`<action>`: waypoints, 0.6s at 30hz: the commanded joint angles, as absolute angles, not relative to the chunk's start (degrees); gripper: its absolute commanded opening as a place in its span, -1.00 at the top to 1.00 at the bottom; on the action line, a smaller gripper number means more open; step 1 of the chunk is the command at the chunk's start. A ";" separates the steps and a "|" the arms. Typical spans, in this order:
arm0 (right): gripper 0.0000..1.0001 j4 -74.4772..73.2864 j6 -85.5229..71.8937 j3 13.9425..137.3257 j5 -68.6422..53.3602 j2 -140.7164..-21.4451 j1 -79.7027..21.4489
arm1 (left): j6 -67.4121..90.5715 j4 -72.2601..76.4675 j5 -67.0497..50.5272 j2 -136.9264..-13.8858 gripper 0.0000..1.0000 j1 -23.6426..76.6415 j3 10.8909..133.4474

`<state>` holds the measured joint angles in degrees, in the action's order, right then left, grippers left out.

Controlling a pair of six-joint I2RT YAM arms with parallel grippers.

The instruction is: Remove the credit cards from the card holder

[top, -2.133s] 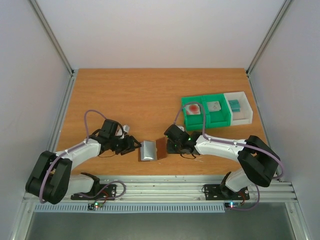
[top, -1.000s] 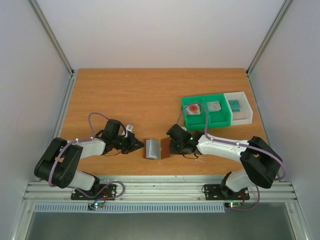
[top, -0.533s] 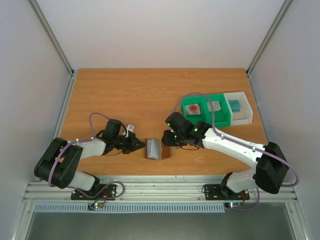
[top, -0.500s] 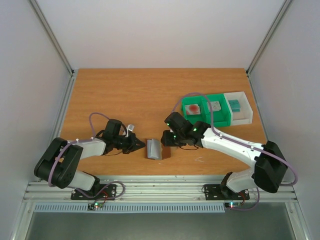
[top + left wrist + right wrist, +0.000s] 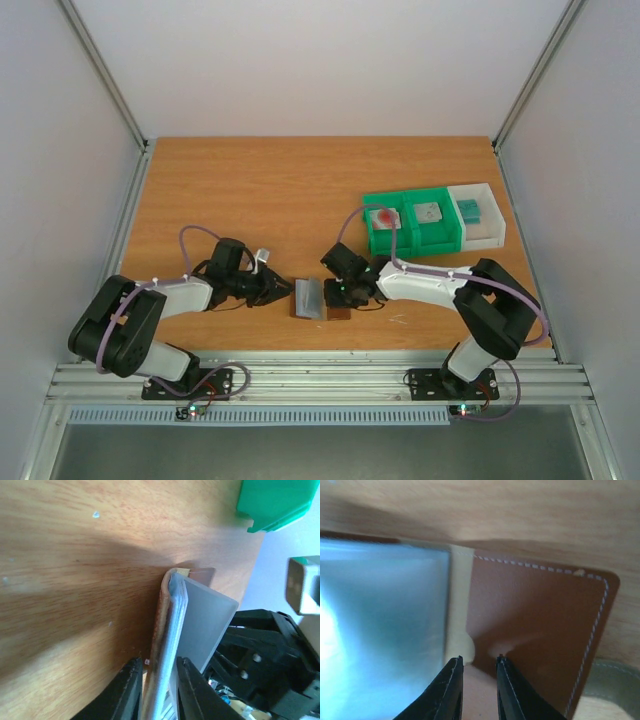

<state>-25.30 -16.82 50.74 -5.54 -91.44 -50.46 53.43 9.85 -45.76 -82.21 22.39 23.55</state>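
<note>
Returning low, right end effector (image 5: 338,291), narrowly parted, meets the card holder (image 5: 310,298); left end effector (image 5: 279,290) pinches its edge.

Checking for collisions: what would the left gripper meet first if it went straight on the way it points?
The card holder: its raised flap edge stands right between the left gripper's fingers.
</note>
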 commanded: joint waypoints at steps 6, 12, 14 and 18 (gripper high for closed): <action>0.62 -19.20 -17.30 46.23 -3.67 -94.00 -50.02 | 52.27 14.25 -45.64 -83.69 0.34 22.94 23.84; 0.62 -18.23 -17.48 45.47 -4.17 -93.94 -49.99 | 52.75 18.39 -47.53 -85.59 0.13 23.14 23.40; 0.62 -17.92 -17.49 45.36 -4.60 -94.12 -50.01 | 53.07 19.25 -47.87 -85.88 0.11 23.20 23.38; 0.62 -17.53 -17.66 45.20 -5.11 -94.05 -50.01 | 53.15 19.98 -48.05 -86.63 0.25 23.44 23.47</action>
